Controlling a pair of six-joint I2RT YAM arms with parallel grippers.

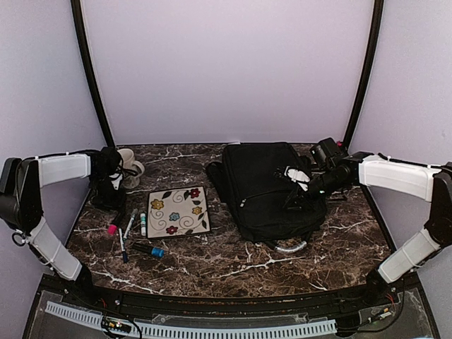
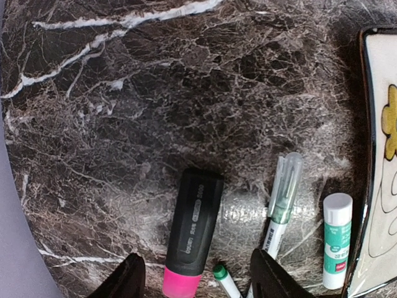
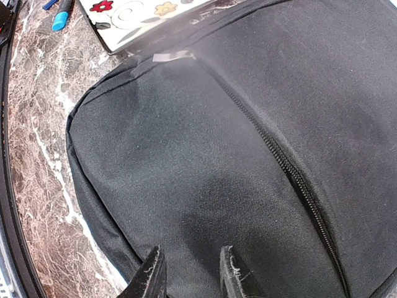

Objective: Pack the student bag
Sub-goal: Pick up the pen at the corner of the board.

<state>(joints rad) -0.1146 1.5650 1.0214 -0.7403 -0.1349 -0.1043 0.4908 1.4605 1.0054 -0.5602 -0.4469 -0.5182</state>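
Observation:
The student bag (image 1: 272, 187) lies flat right of the middle, a big black backpack with a grey-white loop handle (image 1: 291, 247) at its near end. My right gripper (image 1: 295, 201) hovers over its right side. In the right wrist view that gripper (image 3: 191, 274) is open a little, with flat black fabric (image 3: 186, 161) between its fingers and a zipper (image 3: 291, 174) to the right. My left gripper (image 2: 198, 282) is open wide over a black highlighter with a pink cap (image 2: 191, 233), whose pink end lies between the fingers untouched. From above, the left gripper (image 1: 109, 205) is at the table's left.
Beside the highlighter lie a clear-capped pen (image 2: 282, 198), a green-tipped pen (image 2: 222, 278) and a glue stick (image 2: 337, 239). A flowered plate (image 1: 178, 210) lies between them and the bag. A blue marker (image 1: 150, 249) lies nearer. A white cup (image 1: 129, 166) stands back left, black gear (image 1: 326, 152) back right.

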